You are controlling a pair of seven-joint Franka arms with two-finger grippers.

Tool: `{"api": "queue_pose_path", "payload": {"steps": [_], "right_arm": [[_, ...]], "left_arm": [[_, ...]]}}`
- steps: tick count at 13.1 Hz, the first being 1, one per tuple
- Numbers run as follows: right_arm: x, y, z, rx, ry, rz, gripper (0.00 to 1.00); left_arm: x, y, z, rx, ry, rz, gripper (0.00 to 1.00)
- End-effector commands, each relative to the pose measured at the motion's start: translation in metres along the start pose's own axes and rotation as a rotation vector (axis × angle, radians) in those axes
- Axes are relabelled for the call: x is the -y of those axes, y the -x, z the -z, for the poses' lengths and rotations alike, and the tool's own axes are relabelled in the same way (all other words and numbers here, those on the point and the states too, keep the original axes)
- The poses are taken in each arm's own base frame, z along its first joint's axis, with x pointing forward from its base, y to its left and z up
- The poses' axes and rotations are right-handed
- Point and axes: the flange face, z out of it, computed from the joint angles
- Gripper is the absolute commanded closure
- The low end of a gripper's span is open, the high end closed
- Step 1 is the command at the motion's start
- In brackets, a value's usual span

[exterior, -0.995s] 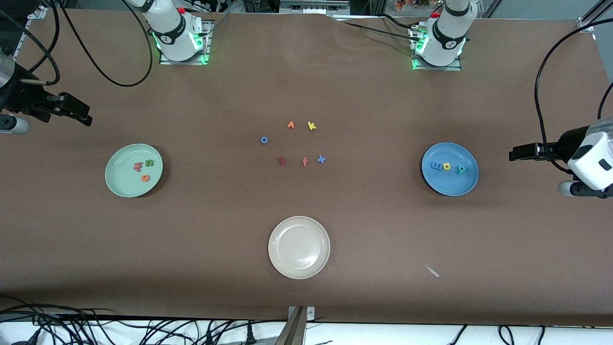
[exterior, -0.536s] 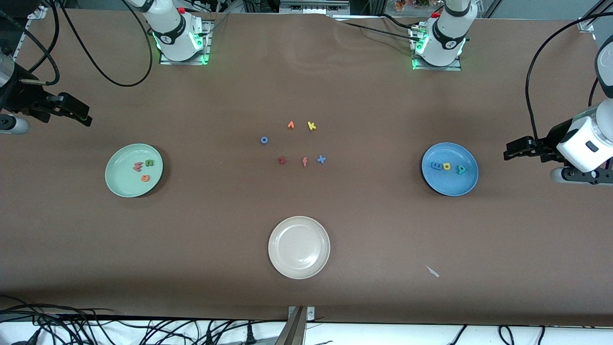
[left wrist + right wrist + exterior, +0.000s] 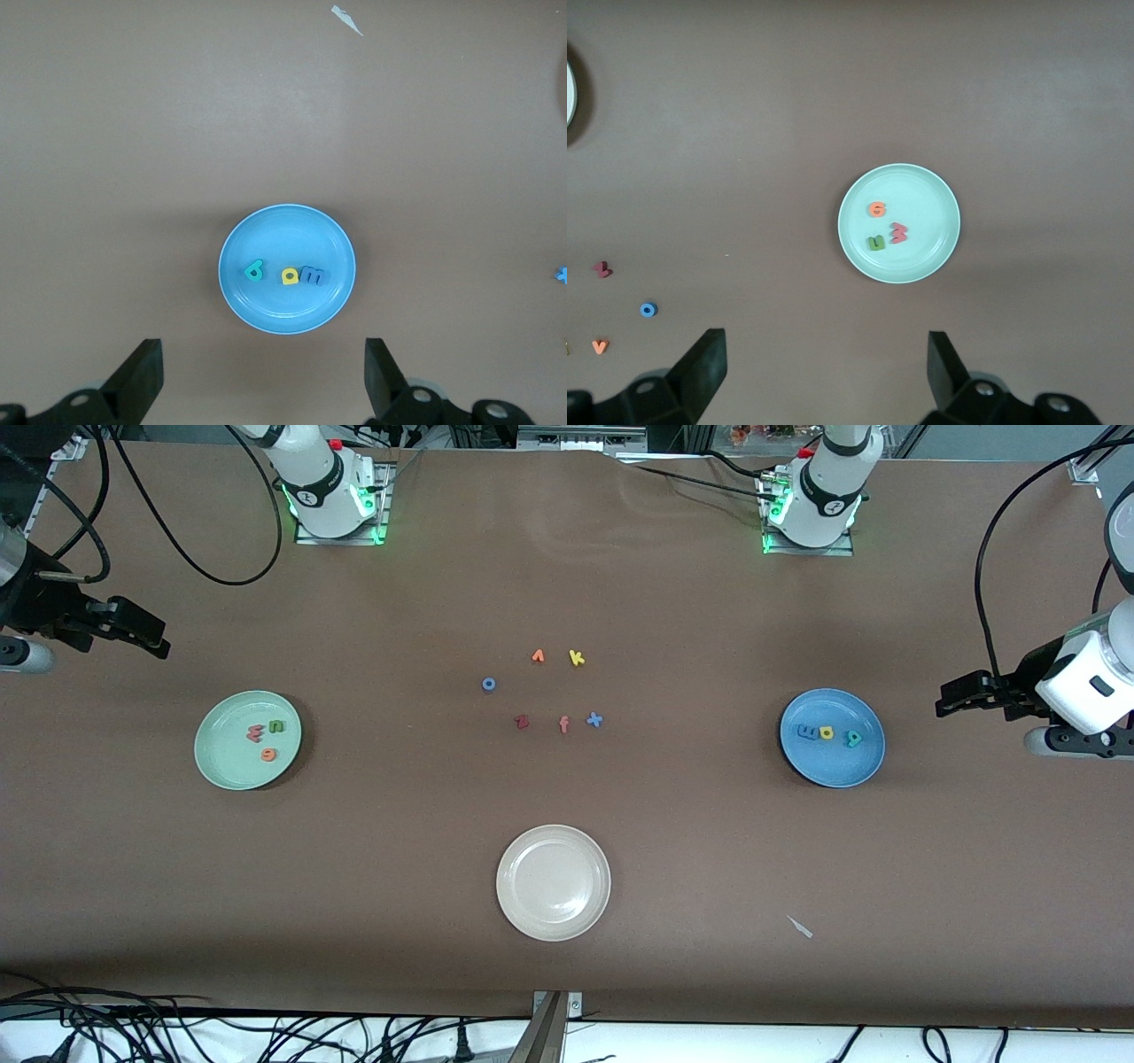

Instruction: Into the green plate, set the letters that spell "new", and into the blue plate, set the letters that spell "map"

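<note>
The green plate (image 3: 226, 757) holds a green n (image 3: 276, 726), a pinkish-red w (image 3: 255, 733) and an orange e (image 3: 267, 755). In the blue plate (image 3: 833, 766) lie a blue m (image 3: 808, 732), a yellow letter (image 3: 827, 732) and a teal letter (image 3: 852, 738). My left gripper (image 3: 946, 698) hangs open and empty over bare table, off the blue plate toward the left arm's end. My right gripper (image 3: 162, 639) is open and empty over bare table at the right arm's end. The wrist views show the blue plate (image 3: 287, 230) and the green plate (image 3: 908, 261) from above.
A cream-white plate (image 3: 553, 882) sits nearest the front camera. Mid-table lie loose letters: a blue o (image 3: 488, 684), an orange v-like piece (image 3: 538, 656), a yellow k (image 3: 577, 657), a dark red z (image 3: 521, 722), a salmon f (image 3: 563, 724) and a blue x (image 3: 594, 720). A white scrap (image 3: 800, 926) lies nearby.
The left arm's wrist has swung and its open gripper has shifted a little, ending slightly closer to the robots' bases. The right arm and all letters have stayed put.
</note>
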Motion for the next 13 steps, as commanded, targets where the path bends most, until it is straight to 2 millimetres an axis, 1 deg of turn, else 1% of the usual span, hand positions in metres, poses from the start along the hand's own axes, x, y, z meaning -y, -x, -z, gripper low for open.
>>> {"api": "queue_pose_path", "payload": {"steps": [1, 3, 8, 10, 13], "right_arm": [[0.0, -0.003, 0.005, -0.011, 0.005, -0.004, 0.0], [0.0, -0.003, 0.005, -0.011, 0.005, -0.004, 0.0], [0.0, -0.003, 0.005, -0.01, 0.005, -0.004, 0.0], [0.0, -0.003, 0.005, -0.009, 0.003, -0.004, 0.0], [0.0, -0.003, 0.005, -0.009, 0.003, -0.004, 0.0]], "left_arm": [[0.007, 0.005, 0.003, -0.013, 0.021, -0.011, 0.0], [0.007, 0.005, 0.003, -0.015, 0.021, -0.011, 0.0], [0.005, 0.002, -0.005, 0.001, 0.024, -0.007, 0.0], [0.001, 0.002, -0.007, 0.004, 0.026, -0.006, 0.0], [0.001, 0.002, -0.007, 0.004, 0.026, -0.006, 0.0]]}}
